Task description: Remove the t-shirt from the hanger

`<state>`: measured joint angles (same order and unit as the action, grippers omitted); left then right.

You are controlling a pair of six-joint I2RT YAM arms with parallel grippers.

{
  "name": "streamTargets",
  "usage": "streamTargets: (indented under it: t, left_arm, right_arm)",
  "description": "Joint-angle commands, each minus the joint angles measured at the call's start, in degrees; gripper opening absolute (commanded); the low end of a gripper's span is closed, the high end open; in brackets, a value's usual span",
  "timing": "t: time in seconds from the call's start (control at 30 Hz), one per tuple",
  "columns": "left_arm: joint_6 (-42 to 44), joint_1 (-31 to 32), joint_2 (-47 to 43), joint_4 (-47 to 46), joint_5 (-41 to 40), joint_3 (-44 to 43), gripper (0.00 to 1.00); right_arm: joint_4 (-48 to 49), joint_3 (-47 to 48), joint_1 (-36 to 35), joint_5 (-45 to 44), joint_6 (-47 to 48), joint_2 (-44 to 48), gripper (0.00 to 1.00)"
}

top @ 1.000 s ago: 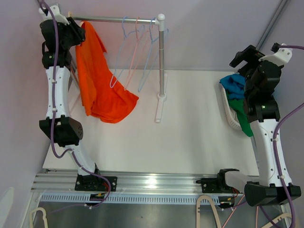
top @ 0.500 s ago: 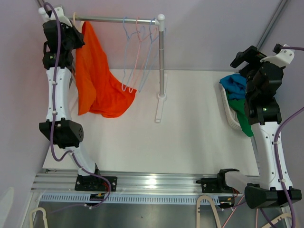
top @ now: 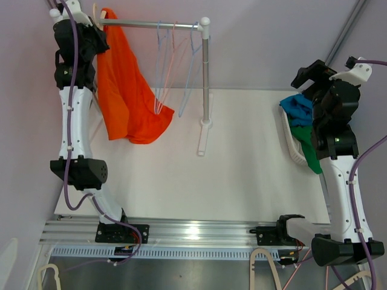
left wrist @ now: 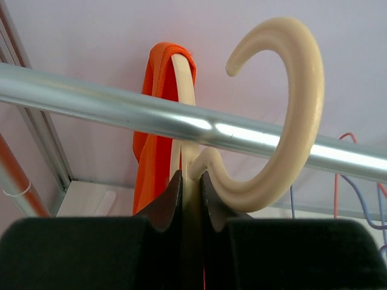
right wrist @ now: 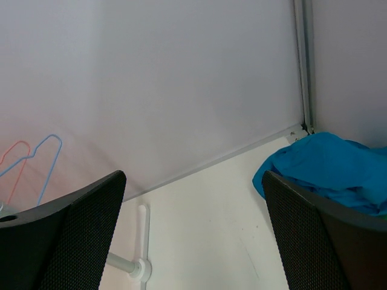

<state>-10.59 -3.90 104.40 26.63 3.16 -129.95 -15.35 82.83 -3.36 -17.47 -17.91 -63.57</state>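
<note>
Orange t-shirt [top: 127,90] hangs on cream hanger [left wrist: 290,121], just beyond and below left hand [left wrist: 188,184]. That hand clamps hanger's neck; hook curls around rail [left wrist: 109,104] right above it. Other side: right hand [right wrist: 190,181] spread wide, blue cloth [right wrist: 326,166] near its right finger.

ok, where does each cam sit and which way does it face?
Top external: above and behind the bases, looking down on the table; shows left arm up at the rail, right arm by the blue cloth.
Left wrist: looks forward along its jaws, shut on the hanger, at the rail; t-shirt behind.
Right wrist: faces the back wall over the table; its open jaws show, blue cloth right.
Shared: top and left wrist, rail and t-shirt; top and right wrist, blue cloth.
</note>
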Motion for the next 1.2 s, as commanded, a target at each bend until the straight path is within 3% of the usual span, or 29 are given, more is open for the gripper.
streamTargets:
  t: [0.0,0.1,0.3,0.4,0.47,0.57,0.8,1.17]
  left_arm:
    - [-2.8,0.5,-5.3,-5.9,-0.4,-2.7,0.01]
    - [-6.5,0.6,-7.7,-5.5,-2.9,1.2,0.01]
    - [-11.2,2.4,-14.5,-1.6,-11.8,8.0,0.01]
    - [-11.7,6.2,-17.1,3.0,-20.8,9.9,0.01]
    - [-12.1,8.5,-20.1,4.8,-29.7,12.9,0.01]
    - [-14.2,12.5,-25.6,7.9,-36.2,18.7,0.01]
    - [-20.4,19.0,-36.4,14.9,-36.5,28.6,0.01]
    - [-24.7,20.6,-44.6,16.9,-32.2,37.3,0.01]
  right_arm:
    - [0.0,0.1,-0.8,3.8,0.5,0.5,0.99]
    - [0.0,0.1,-2.4,9.4,3.3,0.3,0.99]
    - [1.8,-0.6,-13.9,25.3,10.9,-0.7,0.99]
    - [0.6,0.3,-24.6,29.2,15.1,-3.1,0.99]
    - [0.4,0.1,-34.3,28.9,17.7,-4.7,0.99]
    - [3.1,-2.3,-45.9,27.4,19.6,-8.3,1.0]
    - [22.6,-8.3,-60.4,31.5,15.1,-15.7,1.0]
    - [39.6,-4.9,-65.0,32.3,10.4,-29.1,0.99]
